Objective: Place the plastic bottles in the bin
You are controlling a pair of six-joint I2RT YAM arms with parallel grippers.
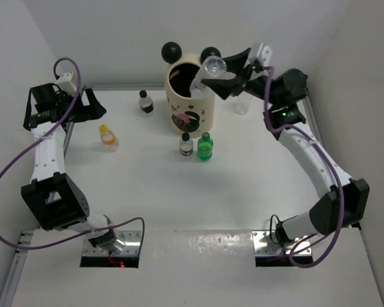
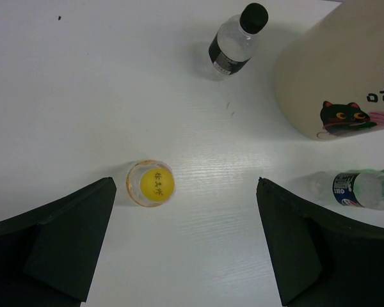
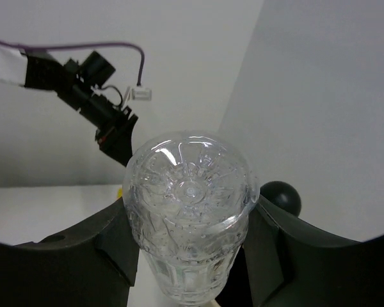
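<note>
Top view: the right claw grasps a clear bottle, tilted neck-down over the bin at the far edge of the bench. Five remain on the bench: a black-capped bottle left of the bin, a yellow-capped bottle toward the left edge, a clear bottle right of the bin, and a second black-capped bottle beside a green bottle in front of the bin.

Left wrist: the left claw is released and empty above the yellow-capped bottle.

Right wrist: the clear bottle is clamped between both fingers.

Judgement: one bottle is ready to drop and five are outstanding.
</note>
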